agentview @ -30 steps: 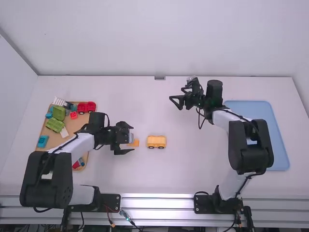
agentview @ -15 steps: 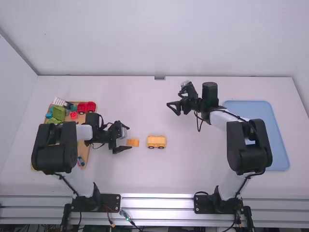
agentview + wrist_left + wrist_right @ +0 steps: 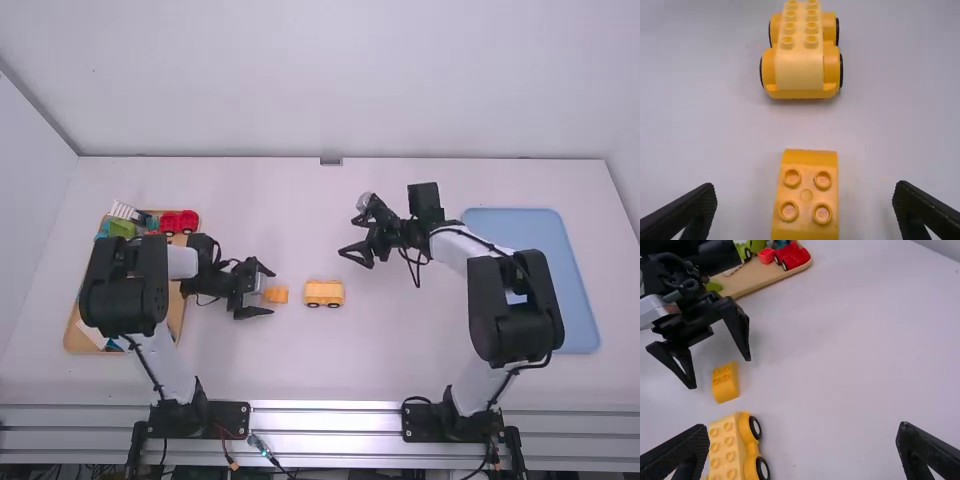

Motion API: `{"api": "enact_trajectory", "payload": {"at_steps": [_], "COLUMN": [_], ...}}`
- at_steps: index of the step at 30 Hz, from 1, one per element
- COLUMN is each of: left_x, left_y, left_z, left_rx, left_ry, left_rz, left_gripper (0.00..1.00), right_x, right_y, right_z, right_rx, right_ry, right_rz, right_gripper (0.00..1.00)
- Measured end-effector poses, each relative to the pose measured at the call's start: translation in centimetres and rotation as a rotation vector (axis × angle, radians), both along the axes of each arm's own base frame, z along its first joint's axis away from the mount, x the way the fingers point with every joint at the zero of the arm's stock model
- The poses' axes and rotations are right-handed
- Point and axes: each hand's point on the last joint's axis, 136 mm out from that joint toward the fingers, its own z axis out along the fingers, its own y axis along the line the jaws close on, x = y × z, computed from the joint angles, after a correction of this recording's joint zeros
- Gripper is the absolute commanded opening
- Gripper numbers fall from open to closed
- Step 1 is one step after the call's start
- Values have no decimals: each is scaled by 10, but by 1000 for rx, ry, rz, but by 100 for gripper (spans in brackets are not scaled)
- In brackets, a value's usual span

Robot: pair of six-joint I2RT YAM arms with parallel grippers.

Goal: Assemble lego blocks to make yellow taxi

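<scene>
Where the high view comes nearest, a ridged metal rail [image 3: 325, 420] runs along the table's [image 3: 400, 365] near side, behind the two arm bases. Beyond it on the left, a wooden tray [image 3: 177, 312] with rounded corners is half covered by the left arm, which hides much of its load. To the right, a smooth blue plastic tray [image 3: 578, 300] passes partly under the right arm; what that arm covers cannot be seen.

Farther in, the left gripper [image 3: 268, 292] has its fingers wide apart around a small yellow brick [image 3: 806, 195]. That brick has four round studs and one sloped end; the left wrist view cuts off its other end. Just beside it, toward the right arm, sits a yellow car base [image 3: 324, 293], studded on top, with black-rimmed wheels, cropped in both wrist views.

Farther still, the right gripper [image 3: 347, 238] hangs over bare table, fingers spread, nothing between them. At the wooden tray's far end are a glossy red toy car [image 3: 180, 222], a partly hidden green block [image 3: 122, 228] and a white striped piece [image 3: 124, 210], its shape hard to make out.
</scene>
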Motion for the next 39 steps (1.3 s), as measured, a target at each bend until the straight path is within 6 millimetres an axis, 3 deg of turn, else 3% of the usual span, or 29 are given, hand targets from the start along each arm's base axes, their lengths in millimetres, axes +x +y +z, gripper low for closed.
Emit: {"api": "enact_trajectory", "payload": {"at_steps": [2, 6, 10, 14, 24, 31, 34, 35, 39], "left_x": [0, 10, 21, 24, 11, 11, 11, 11, 11], "left_y": [1, 2, 2, 3, -4, -4, -4, -4, -4], "left_z": [-4, -7, -3, 0, 7, 4, 4, 4, 3], "left_rx": [16, 19, -4, -29, -106, -91, -86, -86, -78], "left_ry": [-29, -80, -76, -26, 103, 94, 83, 84, 82], "left_rz": [-11, 10, 57, 105, 130, 122, 116, 114, 115], "left_gripper": [87, 97, 99, 99, 99, 99, 99, 99, 99], "right_x": [1, 11, 19, 31, 44, 37, 31, 23, 6], "right_y": [2, 17, 27, 18, 4, 2, 2, 0, -5], "right_z": [-1, -1, 14, 26, 26, 19, 18, 16, 9], "right_rx": [-14, -108, -157, -172, -202, -217, -200, -193, -188], "right_ry": [-14, -89, -136, -161, -165, -133, -113, -94, -49], "right_rz": [0, -57, -139, -222, -307, -284, -249, -206, -135], "right_gripper": [98, 99, 99, 99, 99, 100, 95, 99, 99]}}
